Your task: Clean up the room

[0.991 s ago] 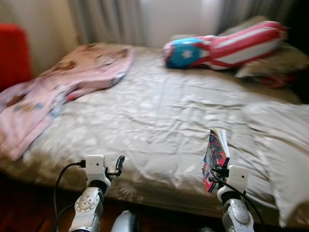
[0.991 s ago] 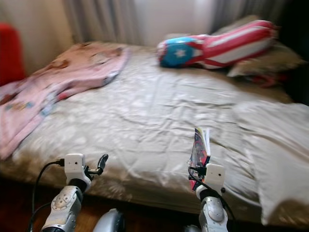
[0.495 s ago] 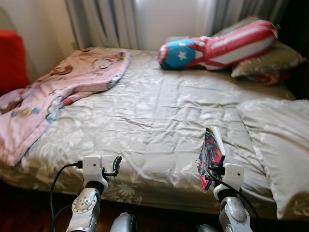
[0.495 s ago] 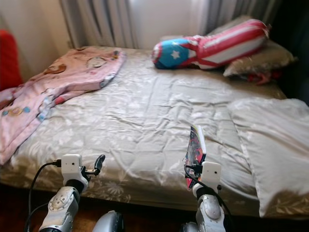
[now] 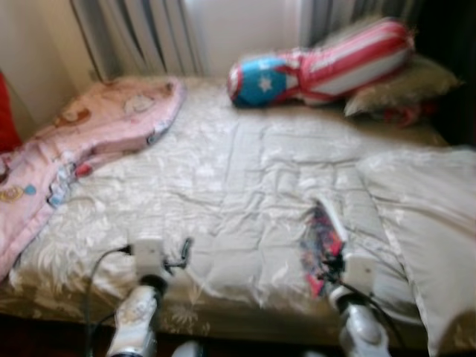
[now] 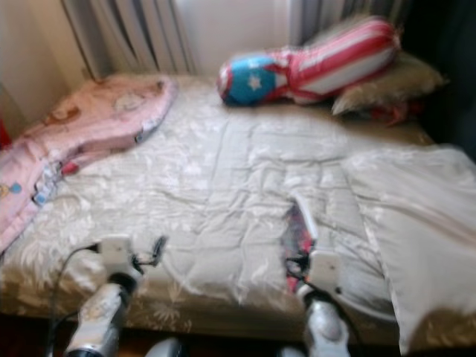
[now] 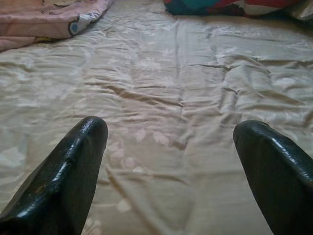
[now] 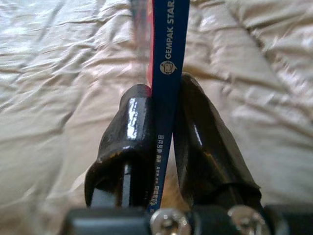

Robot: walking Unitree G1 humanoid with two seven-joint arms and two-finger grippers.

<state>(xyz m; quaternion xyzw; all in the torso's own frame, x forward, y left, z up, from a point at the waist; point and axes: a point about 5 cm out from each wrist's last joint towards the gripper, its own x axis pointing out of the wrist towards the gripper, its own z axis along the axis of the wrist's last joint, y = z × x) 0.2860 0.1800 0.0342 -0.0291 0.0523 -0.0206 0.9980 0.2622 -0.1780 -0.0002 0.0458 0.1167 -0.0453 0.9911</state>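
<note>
My right gripper [image 8: 164, 90] is shut on a thin colourful book [image 5: 324, 239], held upright by its blue spine [image 8: 168, 58] above the near right part of the bed. The left gripper [image 7: 171, 142] is open, its two black fingers [image 7: 73, 166] spread over the beige bedspread [image 5: 245, 186] near the bed's front edge; it shows in the eye views as the left gripper [image 5: 182, 253]. Both eye views are blurred.
A pink blanket [image 5: 89, 134] lies crumpled along the bed's left side. A red, white and blue star bolster [image 5: 320, 63] rests at the head, on beige pillows [image 5: 401, 85]. A large pale pillow [image 5: 431, 216] lies at right. Grey curtains [image 5: 141, 33] hang behind.
The whole picture has shifted and blurred, with the bed now larger and lower in view: the camera has moved closer. The book stays in my right gripper.
</note>
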